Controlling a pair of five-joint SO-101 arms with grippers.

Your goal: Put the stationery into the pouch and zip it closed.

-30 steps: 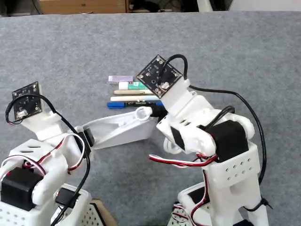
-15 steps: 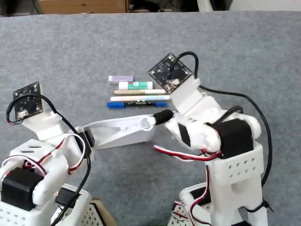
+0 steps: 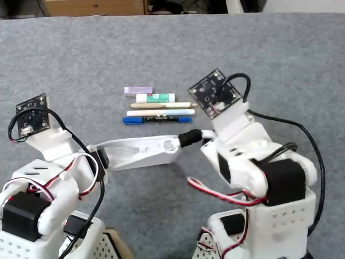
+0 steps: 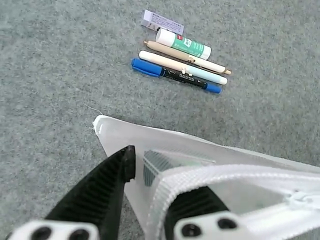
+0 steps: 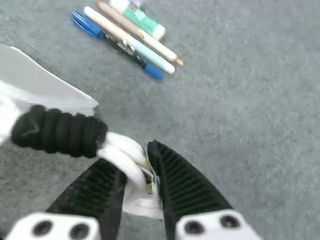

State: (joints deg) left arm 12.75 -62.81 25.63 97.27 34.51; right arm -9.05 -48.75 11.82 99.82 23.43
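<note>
A white translucent pouch hangs stretched between the two arms. My left gripper is shut on the pouch's left end, one black finger on each side of the fabric by the zipper tape. On the other end, my right gripper is shut on the white zipper pull, which hangs on a black cord. Just beyond the pouch lies the stationery in a row: purple eraser, glue stick, beige pen, white pen, blue marker.
Grey carpet covers the table, with open room to the far left and right of the stationery. A wooden box stands at the far edge. Both arm bases sit at the near edge.
My right gripper has moved to the right, drawing the zipper pull along toward the pouch's right end. The left arm and the stationery have stayed put.
</note>
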